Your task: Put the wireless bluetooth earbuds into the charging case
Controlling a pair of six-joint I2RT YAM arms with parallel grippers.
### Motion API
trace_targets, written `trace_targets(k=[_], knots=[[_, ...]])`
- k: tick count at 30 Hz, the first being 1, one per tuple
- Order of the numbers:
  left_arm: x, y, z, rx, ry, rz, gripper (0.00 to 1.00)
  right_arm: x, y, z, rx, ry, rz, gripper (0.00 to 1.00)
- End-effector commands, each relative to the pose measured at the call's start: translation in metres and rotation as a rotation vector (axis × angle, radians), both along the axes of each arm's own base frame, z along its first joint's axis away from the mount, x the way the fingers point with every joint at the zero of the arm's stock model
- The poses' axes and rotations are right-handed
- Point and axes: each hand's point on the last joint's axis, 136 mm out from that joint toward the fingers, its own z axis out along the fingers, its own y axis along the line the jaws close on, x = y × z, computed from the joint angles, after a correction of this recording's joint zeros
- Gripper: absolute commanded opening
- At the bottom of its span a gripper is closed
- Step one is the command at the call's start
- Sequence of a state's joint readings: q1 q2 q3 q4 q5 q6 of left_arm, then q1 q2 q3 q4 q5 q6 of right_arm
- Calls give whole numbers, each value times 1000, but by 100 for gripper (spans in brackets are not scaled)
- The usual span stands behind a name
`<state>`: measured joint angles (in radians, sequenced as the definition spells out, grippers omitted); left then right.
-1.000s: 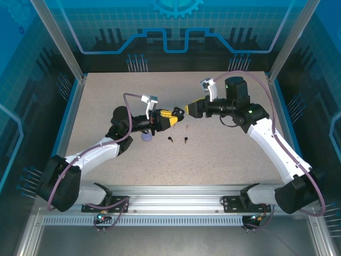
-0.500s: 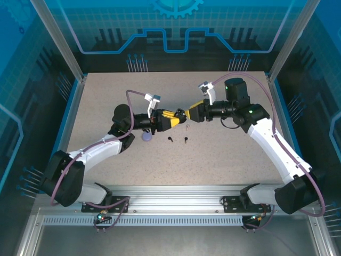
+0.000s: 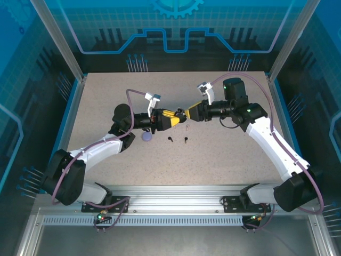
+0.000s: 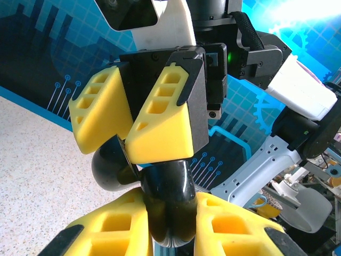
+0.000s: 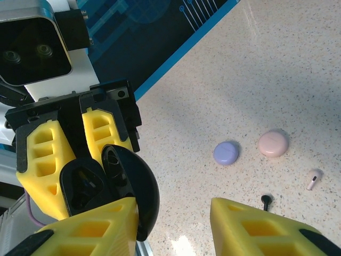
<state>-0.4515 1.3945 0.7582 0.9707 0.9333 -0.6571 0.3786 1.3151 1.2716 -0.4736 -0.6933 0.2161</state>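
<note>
Edges: the table ends at blue walls and metal posts, all well apart from the black case. The rail with my bases runs along the near edge, also well away from it.
Room to move: the black case is held up off the table at about mid-table. Bare speckled surface stretches from under it toward the far wall and out to its right.
Left gripper: my left gripper is clenched on the black case, with a yellow finger pressed to each side of its glossy body.
Black case: the lid is hinged up and the hollow faces my right wrist camera. The inside is too dark for me to tell what it holds.
Right gripper: my right gripper meets the black case from its right. It is released, the jaws part-way apart with table showing through the gap. The lid edge lies against the inner face of one finger, and the other finger is clear of it.
Earbuds: a black earbud and a second black earbud lie on the table nearward of the black case, apart from each other. A pale pink earbud lies between them and the black case.
Other cases: a lavender case lies shut on the table to the near left of the black case. A pink case lies close beside it, not touching.
Surface: pale speckled tabletop, with glare patches under the black case.
</note>
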Motion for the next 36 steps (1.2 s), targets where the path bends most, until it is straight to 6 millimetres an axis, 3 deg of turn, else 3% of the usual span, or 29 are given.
trace_targets(k=[1, 8, 28, 33, 36], knots=[[-8, -2, 22, -33, -73, -41, 0, 6, -2, 3, 2, 1, -5, 42], [-12, -4, 22, -28, -72, -60, 0, 4, -3, 1, -18, 3, 4, 46], [-15, -10, 19, -21, -53, -97, 0, -4, 1, 17, 8, -28, 76, 4], [-13, -12, 17, -15, -45, -93, 0, -8, 1, 24, 17, -45, 74, 0], [-10, -12, 15, -12, -40, -76, 14, -11, 3, 27, 10, -63, 73, 0]])
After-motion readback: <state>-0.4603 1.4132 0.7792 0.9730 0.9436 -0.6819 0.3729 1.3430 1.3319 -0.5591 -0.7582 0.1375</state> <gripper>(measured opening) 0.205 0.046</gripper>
